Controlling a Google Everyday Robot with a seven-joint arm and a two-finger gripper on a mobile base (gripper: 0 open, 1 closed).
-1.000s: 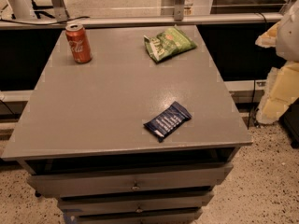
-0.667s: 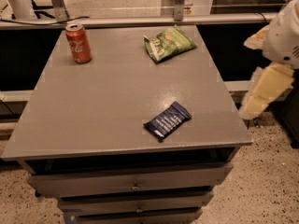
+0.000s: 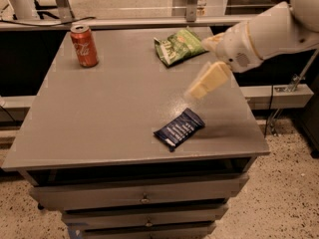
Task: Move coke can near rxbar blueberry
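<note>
The can (image 3: 83,46) stands upright at the bench's (image 3: 99,118) far left corner. The bar (image 3: 179,129) lies flat near the front right, well apart from it. The claw (image 3: 207,81) hovers between bag (image 3: 178,46) and bar; it is open.

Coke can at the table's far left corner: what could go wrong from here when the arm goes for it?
1. The end effector hangs over the right side of the table, far from the coke can; crossing low, it might sweep the green chip bag or the blue bar.
2. The can stands upright near the table's far left edge, so an off-centre approach could tip it or push it off.
</note>
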